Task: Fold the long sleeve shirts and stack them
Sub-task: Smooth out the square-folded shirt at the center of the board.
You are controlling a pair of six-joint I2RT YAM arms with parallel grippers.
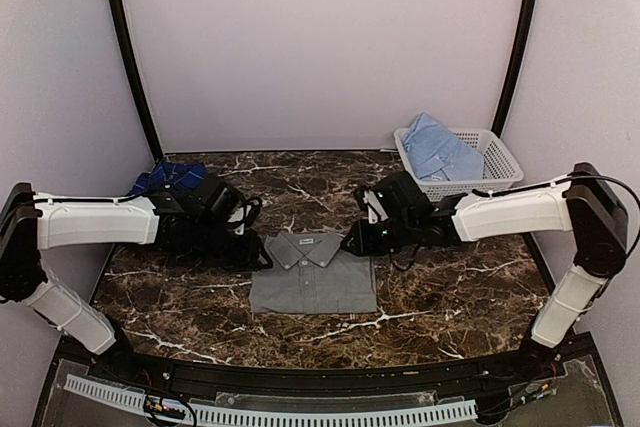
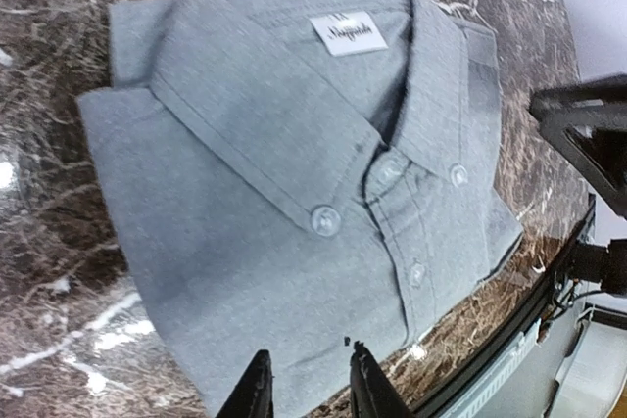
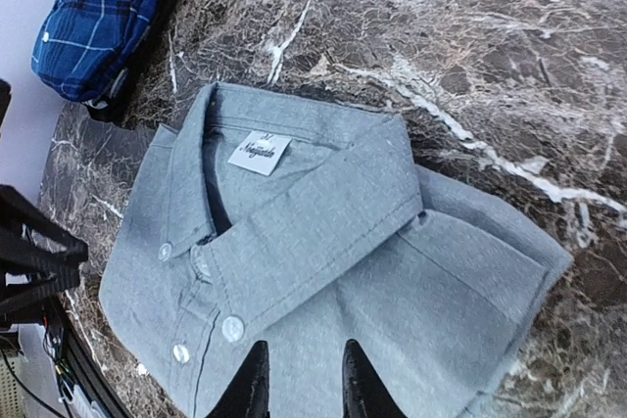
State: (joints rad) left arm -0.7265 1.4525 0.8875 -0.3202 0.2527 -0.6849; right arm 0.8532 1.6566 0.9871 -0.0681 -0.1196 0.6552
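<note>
1 dark marble table (image 1: 450, 287) carries it all; clock directions are as the top view shows it. White lattice basket (image 1: 500, 162) at 2 o'clock, far edge, light blue shirt (image 1: 440, 147) heaped in it, unfolded. Grey shirt (image 1: 313, 275) at table centre, folded into a flat rectangle, face up. Navy plaid shirt (image 1: 170, 175) folded at 10 o'clock, partly hidden behind the left arm.

Left gripper (image 2: 310, 354) hangs at the grey shirt's 9 o'clock shoulder and right gripper (image 3: 305, 348) at its 3 o'clock shoulder. On both, the jaws stand narrowly apart over flat cloth, with nothing visibly pinched.

Grey shirt's collar (image 1: 310, 247) points to 12 o'clock, its folded bottom edge to 6. Button placket runs 12 to 6. The packet looks a bit wider 9 to 3 than it is deep, so the long axis is probably 9 to 3, though the camera's slant may flatten it. Neck label (image 2: 348, 33) faces up.

Risks, as a judgement:
- A pinch on the top layer alone would let the tucked sleeves drop out and undo the fold.
- Jaws this narrow may slide over the cloth rather than take it.
- An uneven lift by the 2 arms would skew the packet.
- 1 shirt is not yet folded, so the stack is barely begun.
</note>
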